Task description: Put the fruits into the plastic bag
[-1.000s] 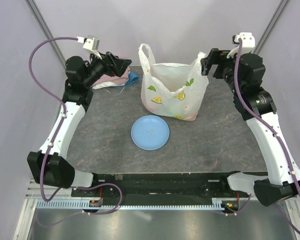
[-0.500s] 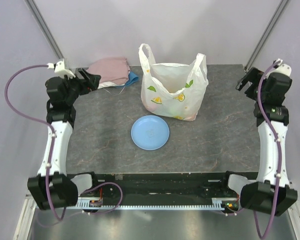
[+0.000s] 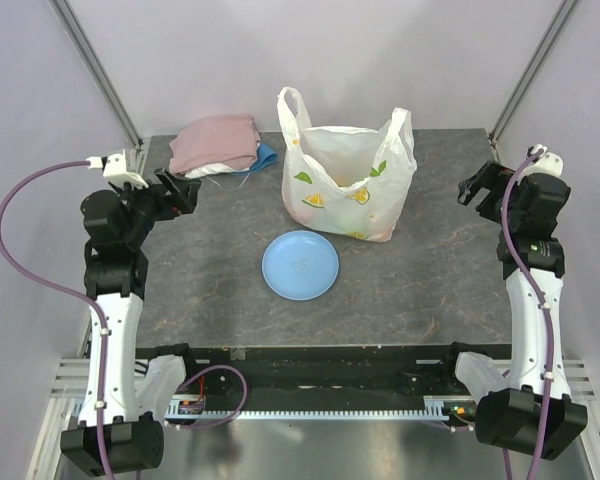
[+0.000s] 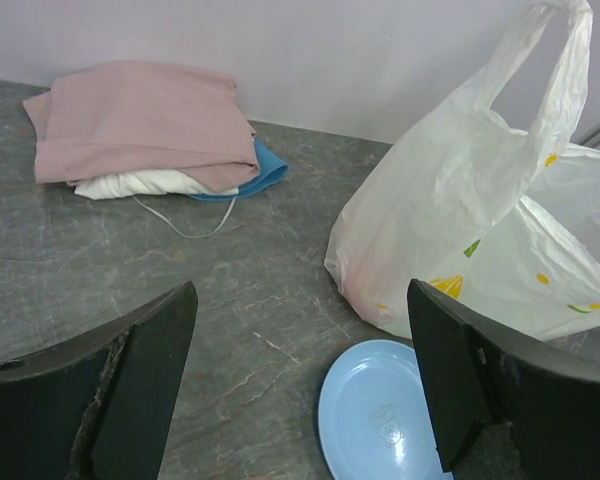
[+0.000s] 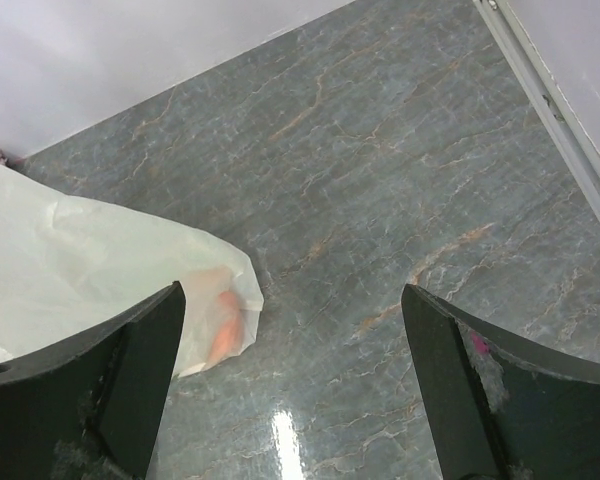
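Your top camera looks down on the whole table [image 3: 430, 265] from behind the arms. Each wrist camera sits low and close, and all three views share the bag [image 4: 460, 200].

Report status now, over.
Both empty: left gripper open, right gripper open. Upright plastic bag, orange shape through its wall; no fruit outside. Only blue plate nearby.

The white plastic bag [image 3: 347, 185] bears orange slices and green leaves; the plate [image 3: 300, 265] is light blue, the cloth [image 3: 215, 143] pink
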Controlling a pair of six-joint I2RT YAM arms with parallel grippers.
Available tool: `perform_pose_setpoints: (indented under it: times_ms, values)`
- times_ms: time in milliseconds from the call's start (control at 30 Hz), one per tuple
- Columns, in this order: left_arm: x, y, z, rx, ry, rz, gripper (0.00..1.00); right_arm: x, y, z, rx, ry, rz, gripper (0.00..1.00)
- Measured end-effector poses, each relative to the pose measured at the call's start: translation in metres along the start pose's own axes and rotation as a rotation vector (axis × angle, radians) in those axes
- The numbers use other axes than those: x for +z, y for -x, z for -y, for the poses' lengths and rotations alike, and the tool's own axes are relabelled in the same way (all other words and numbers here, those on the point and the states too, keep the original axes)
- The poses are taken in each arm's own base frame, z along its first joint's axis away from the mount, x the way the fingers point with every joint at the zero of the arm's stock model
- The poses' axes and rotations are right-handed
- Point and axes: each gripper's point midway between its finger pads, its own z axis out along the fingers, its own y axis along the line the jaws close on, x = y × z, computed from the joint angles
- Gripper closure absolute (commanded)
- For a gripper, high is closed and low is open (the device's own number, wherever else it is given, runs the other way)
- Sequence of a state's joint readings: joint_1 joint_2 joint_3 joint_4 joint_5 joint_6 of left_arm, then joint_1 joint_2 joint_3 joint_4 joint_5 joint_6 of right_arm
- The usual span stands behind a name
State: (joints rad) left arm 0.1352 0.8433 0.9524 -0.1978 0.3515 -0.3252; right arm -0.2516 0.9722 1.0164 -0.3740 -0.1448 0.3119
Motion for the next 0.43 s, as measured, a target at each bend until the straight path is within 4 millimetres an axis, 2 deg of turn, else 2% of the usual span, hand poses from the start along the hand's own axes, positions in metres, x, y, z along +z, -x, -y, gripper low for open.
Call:
perform_pose_setpoints:
  times_ms: [233, 433]
  values:
    - [0.0, -0.015, -0.004, 0.002, 0.006, -0.046, 0.07, 0.001, 0.002, -0.003, -0.007, 0.019, 0.009, 0.03]
    - [-0.001, -0.017, -0.004, 0.005, 0.004, -0.055, 0.07, 0.001, 0.003, -0.003, -0.014, 0.02, 0.012, 0.03]
